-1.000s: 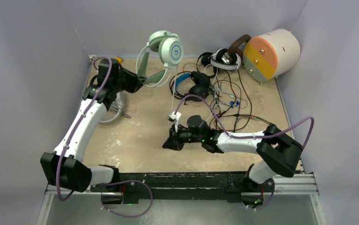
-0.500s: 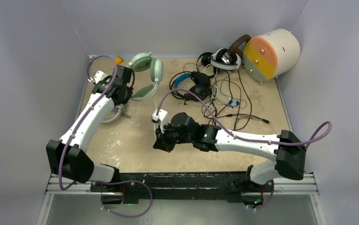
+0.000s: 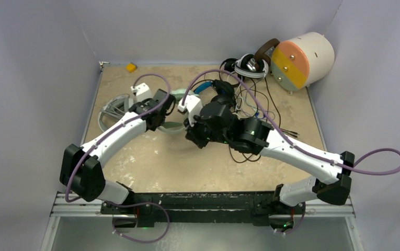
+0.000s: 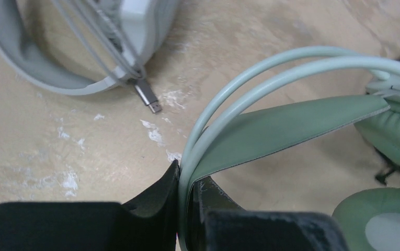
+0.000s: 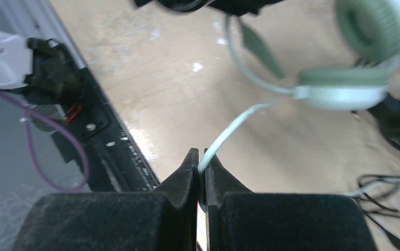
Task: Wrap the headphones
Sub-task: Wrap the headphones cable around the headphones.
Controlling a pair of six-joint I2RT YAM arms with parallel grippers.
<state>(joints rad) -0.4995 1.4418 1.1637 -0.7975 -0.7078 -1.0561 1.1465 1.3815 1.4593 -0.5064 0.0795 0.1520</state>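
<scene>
The mint-green headset (image 4: 297, 123) lies low over the table's middle. My left gripper (image 4: 188, 177) is shut on its thin headband wires, and shows in the top view (image 3: 162, 116). An ear cup (image 5: 374, 29) and the pale mint cable (image 5: 231, 128) show in the right wrist view. My right gripper (image 5: 201, 156) is shut on that cable, right beside the left gripper in the top view (image 3: 193, 137). The white-grey headset (image 3: 115, 107) lies at the left with its cable wound and a USB plug (image 4: 148, 97) sticking out. The black-and-blue headset (image 3: 214, 89), black-and-white headset (image 3: 250, 64) and brown headset (image 3: 264, 48) lie at the back.
A tangle of thin cables (image 3: 255, 112) spreads over the right middle, under my right arm. The big cream cylinder (image 3: 302, 57) stands at the back right. A small yellow block (image 3: 130, 67) sits at the back left. The table's black front rail (image 5: 103, 151) is well clear of the right gripper.
My left gripper has brought the mint-green headset down from the back wall toward the table's middle. My right gripper, shut on the cable, has moved up and back to meet it.
</scene>
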